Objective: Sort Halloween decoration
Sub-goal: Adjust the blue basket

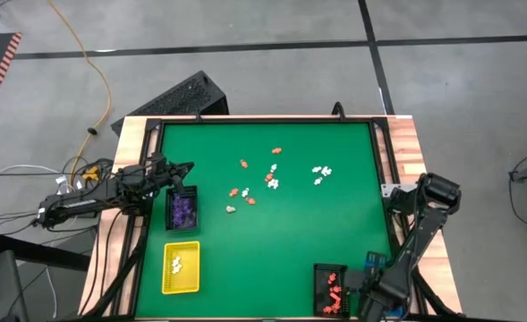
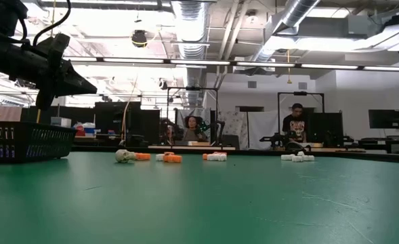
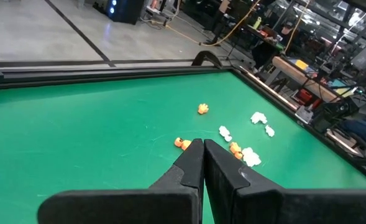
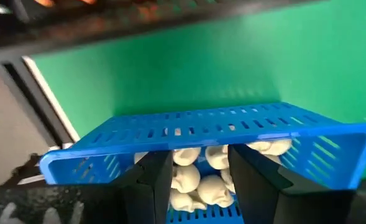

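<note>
Partly sorted, the figurines fill four trays: purple in the black tray (image 1: 182, 208), white in the yellow tray (image 1: 180, 266), orange in another black tray (image 1: 331, 288), cream in the blue tray (image 4: 220, 134). About a dozen orange and white figurines (image 1: 270, 178) lie mid-surface (image 1: 272, 241). The left gripper (image 1: 184, 168) hangs clenched and empty over its tray; the right gripper (image 4: 198, 180) hovers parted, holding nothing, over the blue tray.

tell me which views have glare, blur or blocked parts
Low view: bright ceiling lights glare overhead, and the left arm shows as a dark silhouette against them. Right wrist view: the blue tray is soft and close, its wall hiding part of the cream figurines. High and left wrist views: evenly lit, with no strong glare.
</note>
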You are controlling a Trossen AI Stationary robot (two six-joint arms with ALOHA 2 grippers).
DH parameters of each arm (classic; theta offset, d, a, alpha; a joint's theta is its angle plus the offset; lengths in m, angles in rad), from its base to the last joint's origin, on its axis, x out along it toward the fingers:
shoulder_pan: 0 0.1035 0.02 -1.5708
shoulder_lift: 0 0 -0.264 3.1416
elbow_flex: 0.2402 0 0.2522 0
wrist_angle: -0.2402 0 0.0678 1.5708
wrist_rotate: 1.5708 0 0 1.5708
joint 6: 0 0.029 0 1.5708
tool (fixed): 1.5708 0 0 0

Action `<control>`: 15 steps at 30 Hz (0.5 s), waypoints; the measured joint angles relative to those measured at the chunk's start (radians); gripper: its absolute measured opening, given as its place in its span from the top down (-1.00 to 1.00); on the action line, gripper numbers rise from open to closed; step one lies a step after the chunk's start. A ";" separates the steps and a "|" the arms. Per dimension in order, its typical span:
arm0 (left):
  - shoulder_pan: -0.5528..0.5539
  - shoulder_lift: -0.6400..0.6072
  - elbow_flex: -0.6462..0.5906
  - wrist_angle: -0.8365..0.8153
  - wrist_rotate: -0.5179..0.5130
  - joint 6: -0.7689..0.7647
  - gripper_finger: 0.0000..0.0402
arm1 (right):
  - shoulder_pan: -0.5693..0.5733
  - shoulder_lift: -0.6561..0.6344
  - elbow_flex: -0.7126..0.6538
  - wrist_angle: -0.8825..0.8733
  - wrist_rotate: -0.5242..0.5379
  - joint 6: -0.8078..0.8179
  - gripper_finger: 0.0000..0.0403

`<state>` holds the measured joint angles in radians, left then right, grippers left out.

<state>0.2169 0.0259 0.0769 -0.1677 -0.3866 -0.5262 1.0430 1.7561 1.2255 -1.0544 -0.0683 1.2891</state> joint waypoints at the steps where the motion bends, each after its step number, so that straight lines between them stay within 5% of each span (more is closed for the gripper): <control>1: 0.000 0.000 0.000 0.000 0.000 0.000 1.00 | -0.006 0.000 0.000 0.007 0.000 -0.009 0.18; 15: 0.000 0.000 0.000 0.000 0.000 0.009 1.00 | -0.108 0.000 0.000 0.025 0.012 -0.205 0.18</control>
<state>0.2167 0.0260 0.0769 -0.1677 -0.3868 -0.5167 0.9352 1.7561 1.2259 -1.0292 -0.0559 1.0839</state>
